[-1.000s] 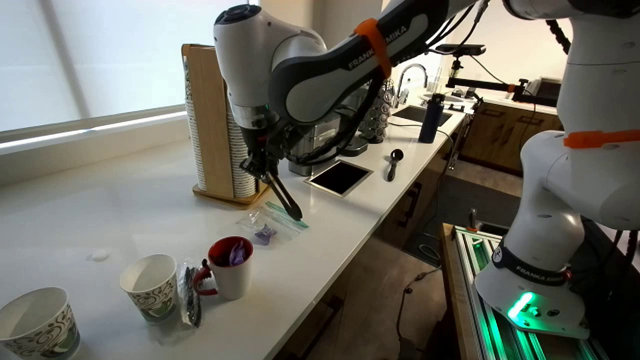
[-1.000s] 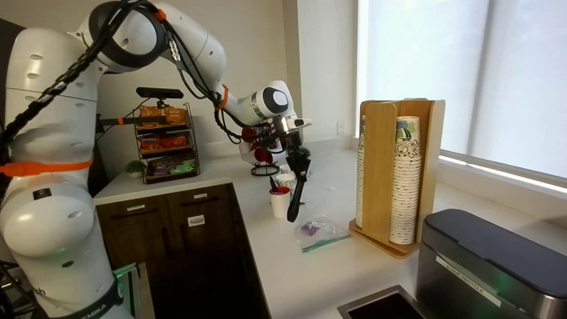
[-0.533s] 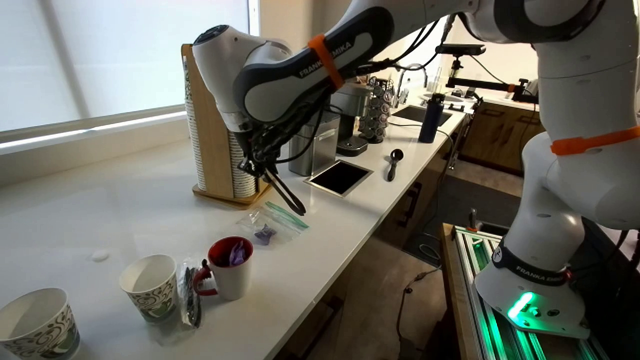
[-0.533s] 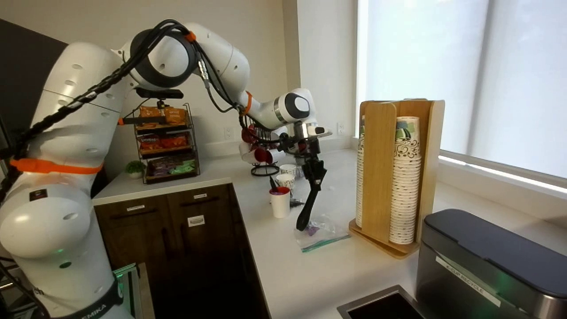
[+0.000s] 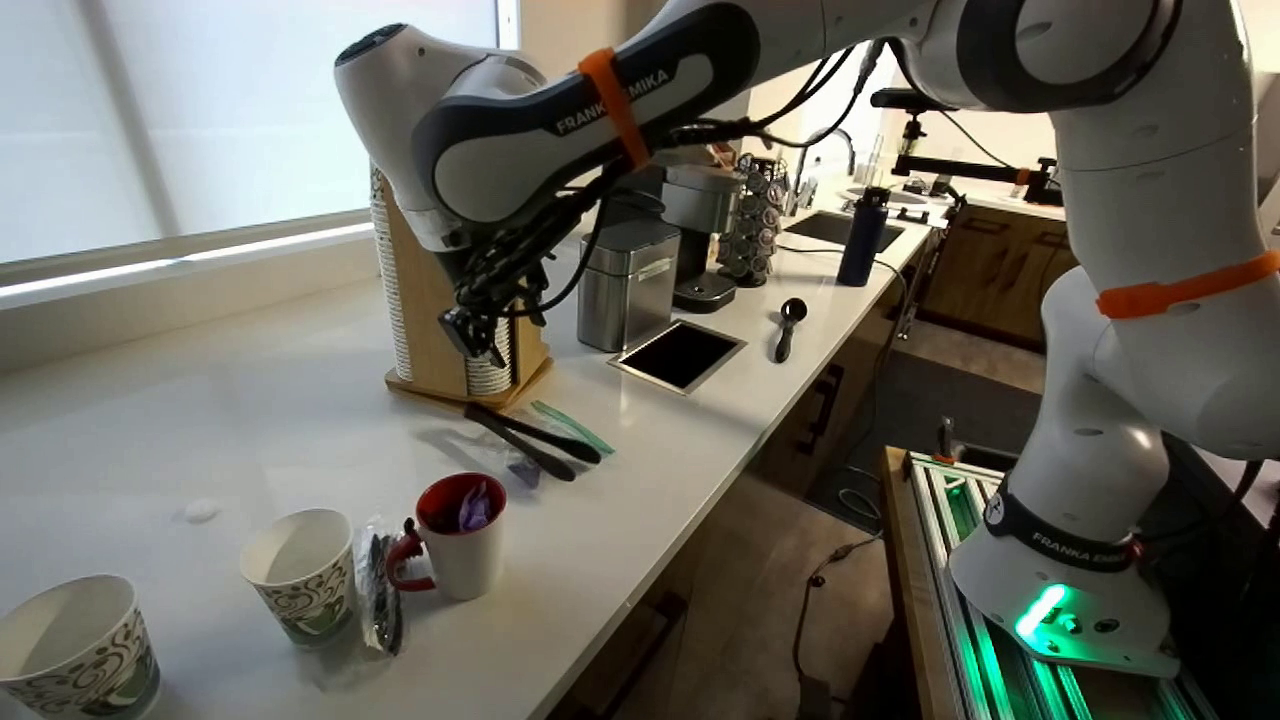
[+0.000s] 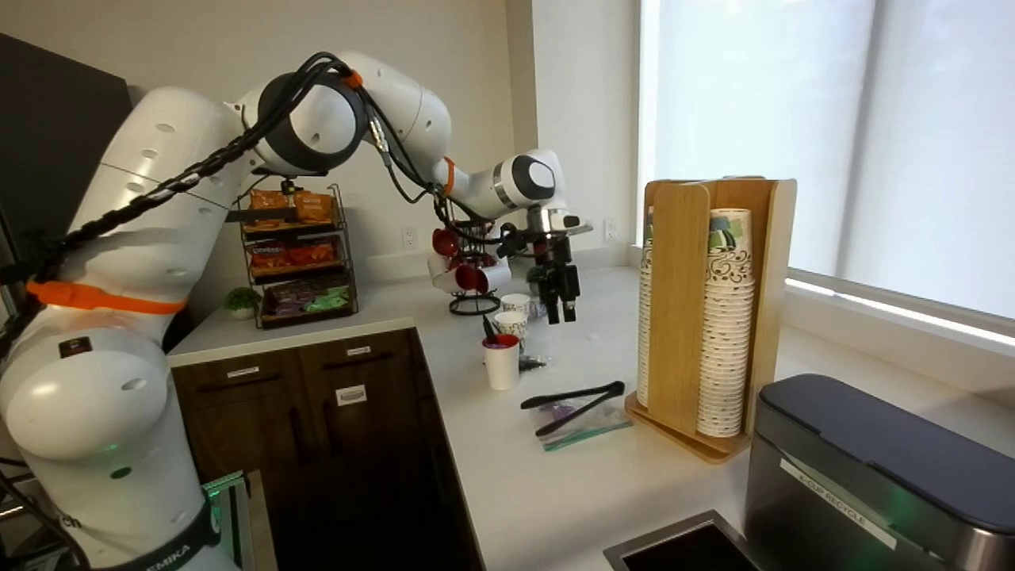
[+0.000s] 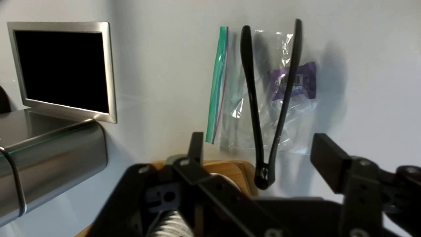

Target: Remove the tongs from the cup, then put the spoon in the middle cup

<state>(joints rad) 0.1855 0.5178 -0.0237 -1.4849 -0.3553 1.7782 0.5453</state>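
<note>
The black tongs (image 5: 548,464) lie spread in a V on a clear bag on the counter, in all views. Above their hinged end my gripper (image 6: 561,312) stands open, fingers (image 7: 324,158) apart and touching nothing. The cup is a white mug (image 5: 470,560) with a red inside, holding a purple packet; a slim dark handle (image 6: 489,329) shows at its rim, its lower part hidden. Beside the mug is the middle cup (image 5: 310,590), white with a greenish pattern. A dark spoon (image 5: 788,325) with a round bowl lies farther along the counter.
The clear bag (image 7: 215,85) holds a purple packet. The wooden cup rack (image 6: 678,301) stands close to the gripper, with a metal bin (image 5: 625,290) and a square opening (image 5: 735,350) nearby. Another patterned cup (image 5: 85,650) and bagged black items (image 5: 380,600) flank the middle cup.
The gripper has opened and let go of the tongs, which dropped from its fingers onto the bag. The arm has moved back toward the cup rack.
</note>
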